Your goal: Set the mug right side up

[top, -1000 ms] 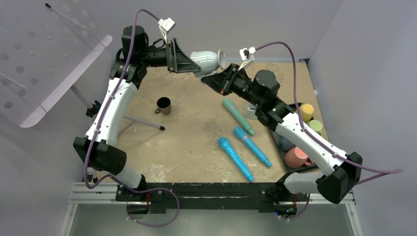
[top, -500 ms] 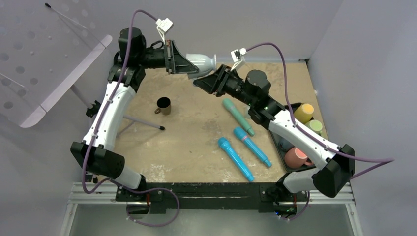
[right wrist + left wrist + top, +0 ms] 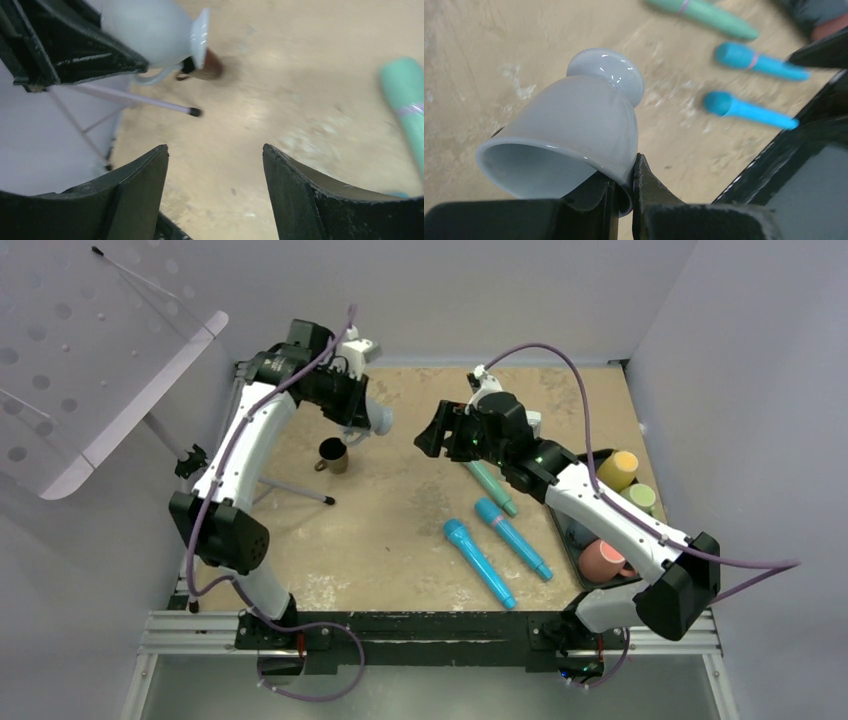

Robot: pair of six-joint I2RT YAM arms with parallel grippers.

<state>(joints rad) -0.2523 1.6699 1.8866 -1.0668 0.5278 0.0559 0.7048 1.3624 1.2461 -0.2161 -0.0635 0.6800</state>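
The mug (image 3: 574, 120) is pale grey-blue and glossy, with a round foot. It hangs tilted above the table, its foot pointing away from the left wrist camera. My left gripper (image 3: 624, 167) is shut on the mug's rim, one finger inside and one outside. In the top view the left gripper (image 3: 362, 412) holds the mug (image 3: 380, 421) over the table's back left. My right gripper (image 3: 215, 150) is open and holds nothing. It hovers to the right of the mug (image 3: 150, 30), apart from it, and its place in the top view (image 3: 427, 437) is mid-table.
A small dark cup (image 3: 333, 453) stands just below the held mug. A thin tripod leg (image 3: 290, 489) lies across the left side. One green (image 3: 485, 476) and two blue microphones (image 3: 512, 537) lie at the centre right. A tray (image 3: 570, 540) at the right edge holds coloured cups.
My left gripper closed on the mug's rim and swung it down toward the dark cup. My right gripper opened, let go of the mug's handle and drew back.
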